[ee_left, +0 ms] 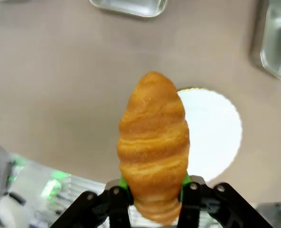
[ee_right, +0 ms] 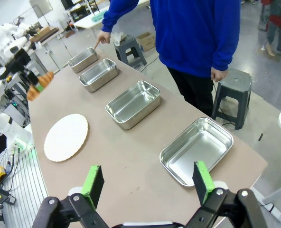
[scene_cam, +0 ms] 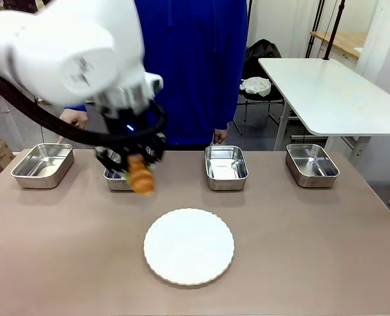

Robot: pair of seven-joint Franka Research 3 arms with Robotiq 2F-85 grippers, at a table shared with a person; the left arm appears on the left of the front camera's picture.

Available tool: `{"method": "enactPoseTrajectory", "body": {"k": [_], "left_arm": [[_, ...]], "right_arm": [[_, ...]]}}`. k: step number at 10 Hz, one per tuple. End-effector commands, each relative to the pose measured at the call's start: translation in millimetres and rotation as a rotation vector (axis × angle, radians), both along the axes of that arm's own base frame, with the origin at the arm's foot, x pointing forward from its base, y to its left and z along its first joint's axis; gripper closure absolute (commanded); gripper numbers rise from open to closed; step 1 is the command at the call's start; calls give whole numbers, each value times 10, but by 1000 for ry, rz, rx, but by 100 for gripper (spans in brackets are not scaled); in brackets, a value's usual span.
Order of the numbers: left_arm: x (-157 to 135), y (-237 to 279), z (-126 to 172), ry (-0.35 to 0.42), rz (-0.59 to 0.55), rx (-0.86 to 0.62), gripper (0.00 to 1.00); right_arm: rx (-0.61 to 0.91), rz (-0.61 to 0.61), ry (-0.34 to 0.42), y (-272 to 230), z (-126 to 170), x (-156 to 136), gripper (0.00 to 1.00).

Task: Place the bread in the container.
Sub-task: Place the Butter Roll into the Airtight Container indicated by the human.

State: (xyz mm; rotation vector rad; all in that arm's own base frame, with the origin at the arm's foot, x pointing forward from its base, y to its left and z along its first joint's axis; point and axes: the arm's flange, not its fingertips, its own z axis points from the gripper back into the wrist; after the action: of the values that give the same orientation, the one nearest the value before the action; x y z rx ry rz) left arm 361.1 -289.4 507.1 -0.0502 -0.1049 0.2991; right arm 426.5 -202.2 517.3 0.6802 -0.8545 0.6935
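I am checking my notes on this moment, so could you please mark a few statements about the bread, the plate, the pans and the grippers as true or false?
1. The left gripper is shut on the bread. True.
2. The bread lies on the white plate. False: the plate is bare, and the bread is held in the air.
3. Four steel pans stand in a row along the far side of the table. True.
4. The right gripper grips a pan. False: it is open and holds nothing.
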Motion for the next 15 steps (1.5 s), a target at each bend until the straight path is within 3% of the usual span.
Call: {"method": "enactPoseTrajectory", "body": {"k": [1, 4, 5, 6, 8, 9, 10, 12, 15], "left_arm": [[217, 634, 166, 14, -240, 57, 58], [705, 1682, -57, -15, -363, 110, 58], [858, 1920, -156, -14, -387, 47, 58], [615, 1579, 86, 25, -309, 90, 58], [615, 1579, 86, 25, -309, 90, 58], [777, 1838, -66, 19, -344, 89, 58], [972, 1863, 2, 34, -358, 89, 58], [1893, 2299, -130, 184, -311, 19, 58], [2546, 2885, -603, 211, -321, -51, 58]], "right_arm": [[6, 4, -8, 5, 14, 1, 0], [6, 4, -8, 5, 14, 1, 0], [6, 4, -8, 5, 14, 1, 0], [6, 4, -8, 5, 14, 1, 0], [6, 4, -8, 5, 14, 1, 0], [6, 4, -8, 5, 14, 1, 0], [6, 4, -8, 5, 14, 1, 0], [6, 4, -8, 5, 14, 1, 0], [6, 4, -8, 5, 14, 1, 0]]}}
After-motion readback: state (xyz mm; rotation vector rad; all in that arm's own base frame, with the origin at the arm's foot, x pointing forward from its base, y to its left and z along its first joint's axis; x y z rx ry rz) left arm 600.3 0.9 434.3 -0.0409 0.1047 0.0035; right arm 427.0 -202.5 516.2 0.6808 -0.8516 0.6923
